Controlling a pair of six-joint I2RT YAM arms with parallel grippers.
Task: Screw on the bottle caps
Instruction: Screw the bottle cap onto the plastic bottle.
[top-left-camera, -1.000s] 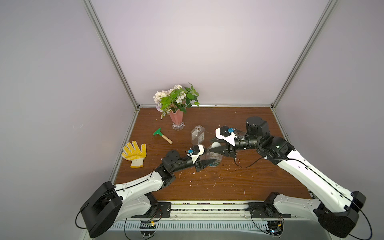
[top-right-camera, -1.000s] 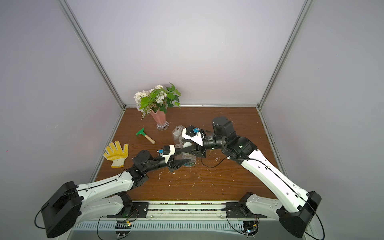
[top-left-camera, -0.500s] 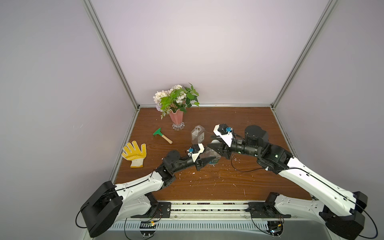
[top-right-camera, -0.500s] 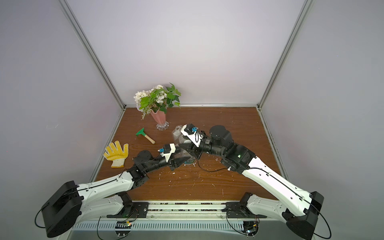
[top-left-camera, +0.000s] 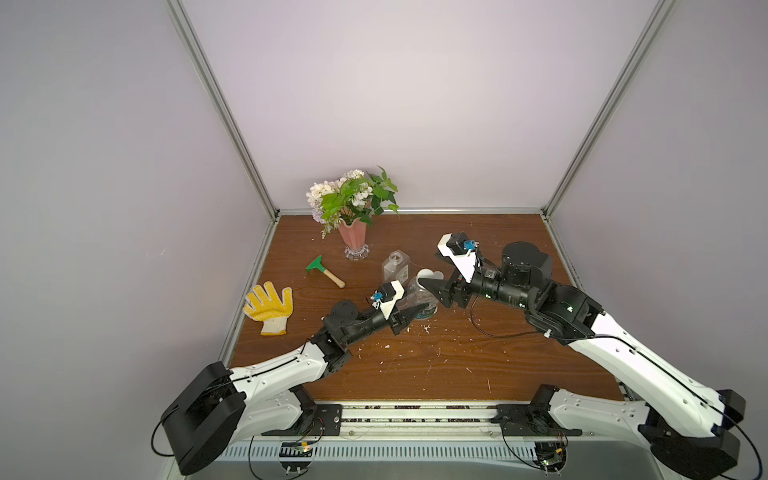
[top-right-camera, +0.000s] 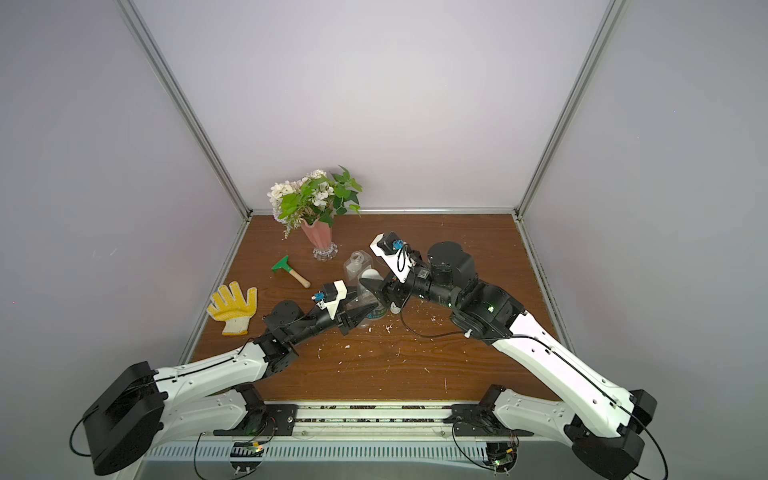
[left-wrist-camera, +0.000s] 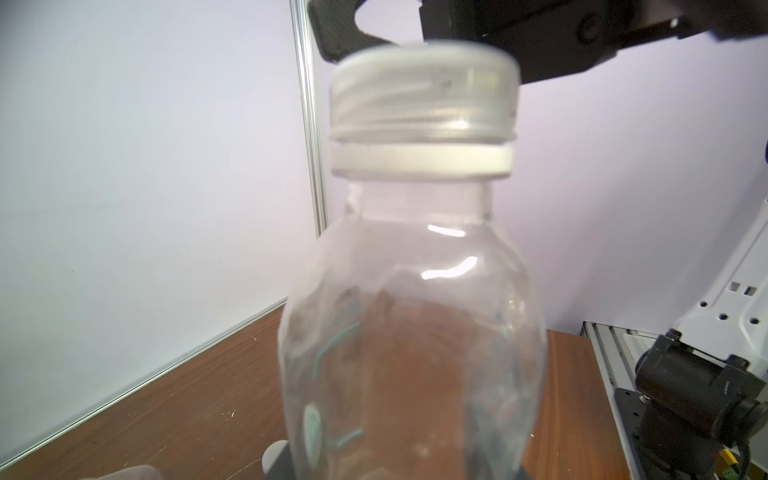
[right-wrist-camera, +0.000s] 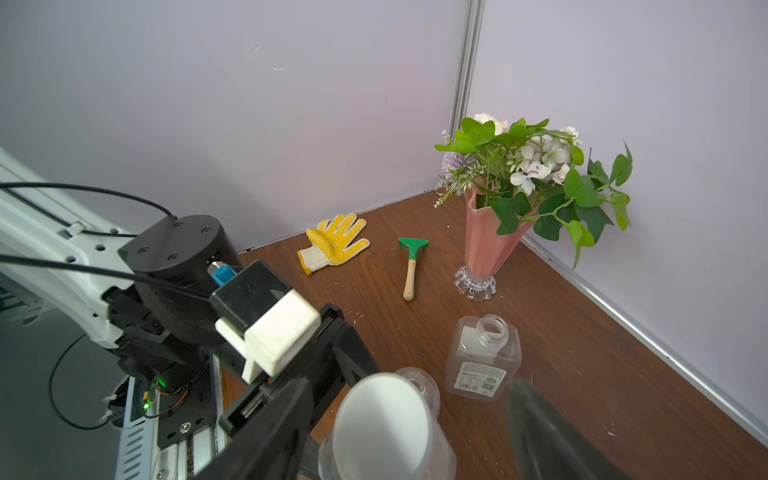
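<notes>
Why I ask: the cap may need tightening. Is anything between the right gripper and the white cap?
Nothing visible. The open right gripper straddles the white cap atop the rounded bottle in the left gripper.

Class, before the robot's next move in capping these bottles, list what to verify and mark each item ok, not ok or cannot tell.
1. Left gripper shut on rounded bottle: ok.
2. Cap sitting on that bottle's neck: ok.
3. Cap screwed fully home: cannot tell, blurred.
4. Right gripper open, straddling the cap: ok.
5. Square bottle capped: not ok, mouth open.
</notes>
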